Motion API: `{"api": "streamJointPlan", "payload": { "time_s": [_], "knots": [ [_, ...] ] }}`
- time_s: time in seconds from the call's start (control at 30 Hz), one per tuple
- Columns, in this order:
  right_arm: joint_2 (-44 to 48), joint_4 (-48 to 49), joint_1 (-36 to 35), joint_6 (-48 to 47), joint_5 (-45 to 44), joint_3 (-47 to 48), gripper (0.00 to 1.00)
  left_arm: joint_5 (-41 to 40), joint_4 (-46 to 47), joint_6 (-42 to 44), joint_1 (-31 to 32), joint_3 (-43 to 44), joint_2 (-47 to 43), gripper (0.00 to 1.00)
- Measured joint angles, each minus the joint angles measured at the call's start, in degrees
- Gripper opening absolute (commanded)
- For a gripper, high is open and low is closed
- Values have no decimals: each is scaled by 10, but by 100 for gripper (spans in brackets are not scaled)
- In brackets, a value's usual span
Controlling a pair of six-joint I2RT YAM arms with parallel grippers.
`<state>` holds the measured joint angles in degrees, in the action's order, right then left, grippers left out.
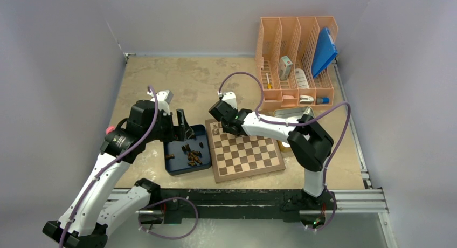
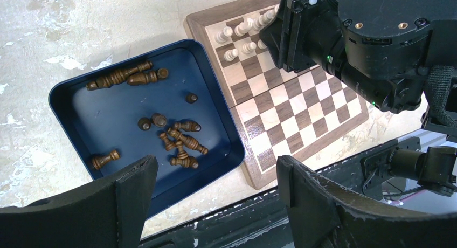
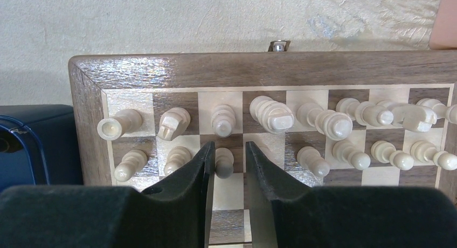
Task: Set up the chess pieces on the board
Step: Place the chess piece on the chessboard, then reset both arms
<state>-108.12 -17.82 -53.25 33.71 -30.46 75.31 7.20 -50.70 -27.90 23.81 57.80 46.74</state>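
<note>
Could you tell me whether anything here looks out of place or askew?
Only the dark brown pieces: they lie toppled in the blue tray beside the board, while the pale pieces stand in rows.

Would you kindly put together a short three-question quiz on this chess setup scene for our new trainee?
1. True or false: the dark pieces already stand on the board.
2. The right gripper has its fingers either side of: A) a pale pawn; B) a dark knight; C) a blue folder.
3. Fill in: the left gripper hangs open above the dark ____ tray.
Key: 1 false, they lie in the tray; 2 A; 3 blue.
</note>
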Motion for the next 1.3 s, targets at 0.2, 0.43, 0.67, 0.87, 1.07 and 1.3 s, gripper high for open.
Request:
{"api": "streamJointPlan", "payload": {
  "time_s": [0.2,0.43,0.67,0.87,1.07,1.3],
  "knots": [
    [0,-1,0,2,0,0,32,0,0,0,0,0,-1,81],
    [2,-1,0,2,1,0,34,1,0,0,0,0,-1,81],
    [5,-3,0,2,2,4,35,1,0,0,0,0,-1,81],
    [20,-28,0,4,7,15,35,1,0,0,0,0,-1,81],
    [80,-51,0,21,24,24,36,3,-3,0,0,7,1,81],
    [174,-61,0,50,40,22,49,23,-2,0,0,33,17,81]
  ]
}}
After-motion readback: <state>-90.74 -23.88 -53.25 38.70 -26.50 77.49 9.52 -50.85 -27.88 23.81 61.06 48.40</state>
